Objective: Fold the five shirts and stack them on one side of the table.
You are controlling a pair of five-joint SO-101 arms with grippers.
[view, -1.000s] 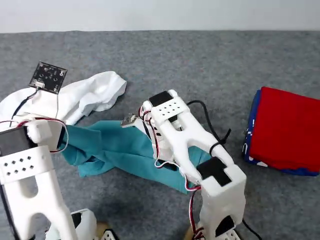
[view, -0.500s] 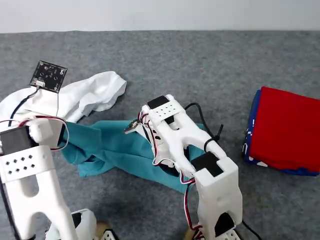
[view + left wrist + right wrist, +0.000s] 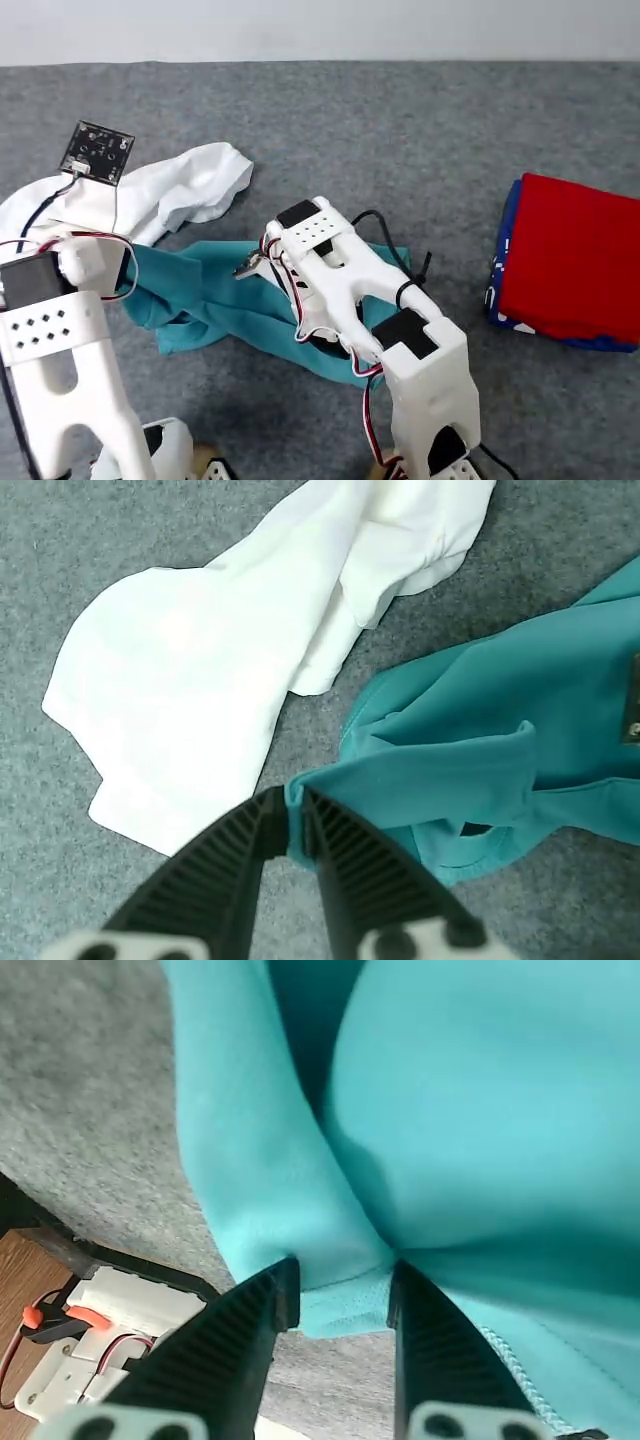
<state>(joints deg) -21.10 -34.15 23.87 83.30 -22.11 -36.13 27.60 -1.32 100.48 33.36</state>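
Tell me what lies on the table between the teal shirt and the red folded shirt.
In the high view, the stretch between the teal shirt and the red folded shirt is bare grey table.

Looks like a robotics lab bench rather than a home. Shows a grey felt mat [image 3: 420,140] as work surface, with a left arm [image 3: 55,350] and right arm [image 3: 420,380] of white printed plastic at its near edge, servo wiring bare, and a small black circuit board [image 3: 96,153] on a thin lead over its left part. Ends at a plain white wall [image 3: 320,30] behind the mat's far edge, with bare wooden tabletop [image 3: 25,1290] and a white arm base [image 3: 110,1330] past the near edge.
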